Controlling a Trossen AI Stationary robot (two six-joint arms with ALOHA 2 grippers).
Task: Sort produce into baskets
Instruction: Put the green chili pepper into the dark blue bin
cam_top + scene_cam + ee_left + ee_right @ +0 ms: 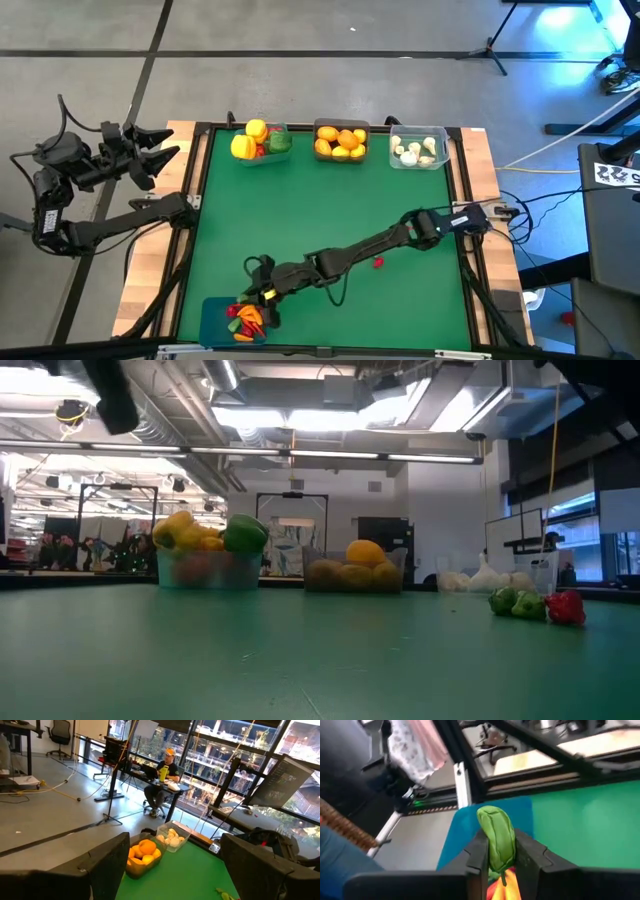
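I am pinching 1 small green toy pepper (496,837) in my nearly closed right gripper (499,862), directly above the opaque blue rectangular plastic bin (212,318) at the tabletop's near-left corner.

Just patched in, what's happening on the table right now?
The right hand is stretched across the green table to the blue bin at the near left corner, shut on a green pepper above the red, yellow and orange produce already in it. The left hand waits open off the table's far left corner. Along the far edge, three bins hold peppers, oranges and lemons, and garlic. One small red piece lies loose on the mat.
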